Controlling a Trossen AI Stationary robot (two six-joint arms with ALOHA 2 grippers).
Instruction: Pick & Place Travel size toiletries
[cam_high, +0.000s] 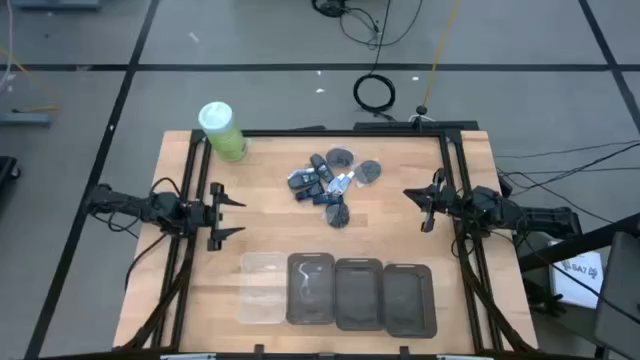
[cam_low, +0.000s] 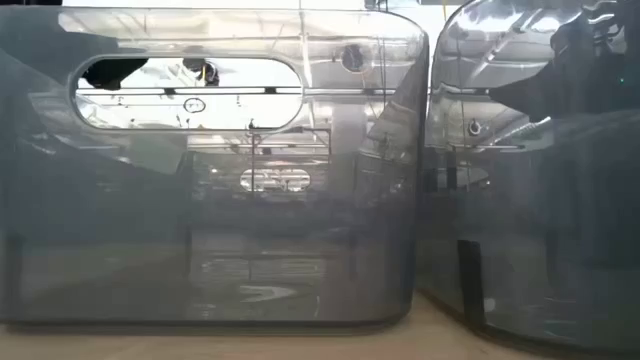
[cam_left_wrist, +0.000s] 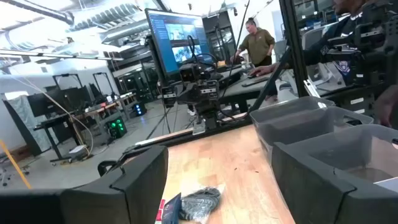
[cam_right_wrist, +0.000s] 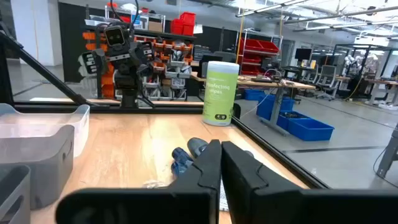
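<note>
The travel size toiletries (cam_high: 331, 186) lie in a loose pile on the middle of the wooden table, small dark and white-blue pieces mixed with dark oval things. In the right wrist view a few blue pieces (cam_right_wrist: 185, 157) show just beyond the fingers. A dark crinkled piece (cam_left_wrist: 198, 201) shows in the left wrist view. My left gripper (cam_high: 232, 217) (cam_left_wrist: 217, 157) hovers open near the table's left side, pointing right. My right gripper (cam_high: 414, 208) (cam_right_wrist: 221, 150) hovers at the right side, pointing left, with its fingers together. Neither touches anything.
A green canister with a white lid (cam_high: 222, 130) (cam_right_wrist: 221, 92) stands at the far left corner. Along the near edge stand one clear bin (cam_high: 262, 288) and three grey bins (cam_high: 358, 293), which fill the low view (cam_low: 210, 180). A person stands in the room beyond.
</note>
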